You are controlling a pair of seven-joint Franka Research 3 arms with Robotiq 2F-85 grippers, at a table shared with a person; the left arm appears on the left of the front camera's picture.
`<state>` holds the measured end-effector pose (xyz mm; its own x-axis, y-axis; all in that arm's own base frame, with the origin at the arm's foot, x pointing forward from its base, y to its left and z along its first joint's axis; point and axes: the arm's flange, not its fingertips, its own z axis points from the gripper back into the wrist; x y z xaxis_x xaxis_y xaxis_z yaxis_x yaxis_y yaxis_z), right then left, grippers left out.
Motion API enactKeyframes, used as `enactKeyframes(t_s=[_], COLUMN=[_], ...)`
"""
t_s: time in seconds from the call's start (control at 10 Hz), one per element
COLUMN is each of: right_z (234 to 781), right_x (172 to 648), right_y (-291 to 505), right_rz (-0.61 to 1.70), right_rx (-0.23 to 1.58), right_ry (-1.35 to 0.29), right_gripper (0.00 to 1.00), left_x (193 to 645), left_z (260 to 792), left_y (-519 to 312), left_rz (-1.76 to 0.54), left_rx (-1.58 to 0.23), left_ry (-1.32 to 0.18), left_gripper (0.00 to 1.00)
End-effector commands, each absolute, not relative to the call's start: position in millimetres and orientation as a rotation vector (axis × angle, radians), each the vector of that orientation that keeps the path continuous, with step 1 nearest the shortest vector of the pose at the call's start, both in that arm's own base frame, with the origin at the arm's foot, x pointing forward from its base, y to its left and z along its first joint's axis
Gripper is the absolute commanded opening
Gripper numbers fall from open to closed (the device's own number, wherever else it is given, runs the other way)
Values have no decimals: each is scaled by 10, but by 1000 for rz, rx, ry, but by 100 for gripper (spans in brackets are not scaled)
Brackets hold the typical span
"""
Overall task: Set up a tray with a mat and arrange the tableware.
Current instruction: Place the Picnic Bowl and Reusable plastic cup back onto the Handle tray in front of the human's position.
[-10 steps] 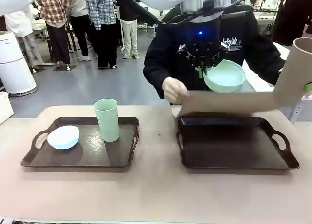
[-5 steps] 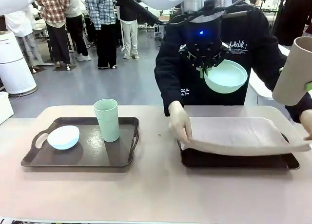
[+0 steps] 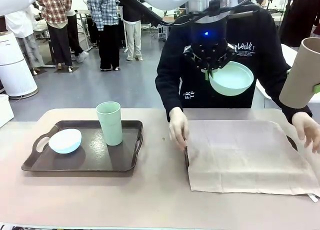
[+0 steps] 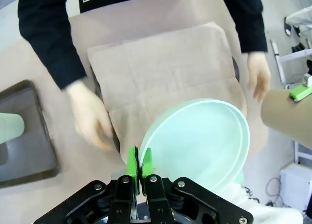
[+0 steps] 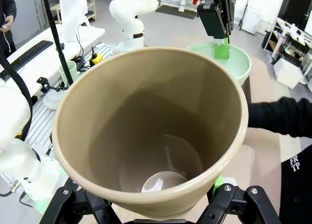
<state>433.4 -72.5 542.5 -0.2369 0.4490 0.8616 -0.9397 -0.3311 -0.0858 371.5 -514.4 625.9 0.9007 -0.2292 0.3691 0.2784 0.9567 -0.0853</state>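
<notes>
A: Since a second ago the mat (image 3: 250,155) has come down flat over the dark tray (image 3: 187,157), and the person's hands (image 3: 177,127) are smoothing its sides.
B: So you wait?
A: Yes, till they leave the mat. Your right claw (image 5: 146,204), spread wide around the brown cup (image 3: 302,72), hangs off the mat's right edge. Your left claw (image 4: 140,165) pinches the mint bowl (image 4: 195,146) by its rim above the far edge. Lower each level.
B: Any writing?
A: White print on the black top (image 3: 260,70), roughly "FR TP".
</notes>
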Motion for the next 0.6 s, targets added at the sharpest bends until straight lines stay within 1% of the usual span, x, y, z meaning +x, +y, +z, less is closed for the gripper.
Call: enactKeyframes(t_s=[0.0, 0.5], right_z=[5456, 5456], right_x=[4334, 4334], right_y=[-719, -719], right_rz=[1757, 1757], right_rx=[937, 937], right_ry=[-774, -774], right_gripper=[0, 0], left_x=[3695, 3695], left_z=[6275, 6275], left_y=[-5093, -5093], left_rz=[-274, -274], left_rx=[-157, -157], left_ry=[-361, -361], left_gripper=[0, 0])
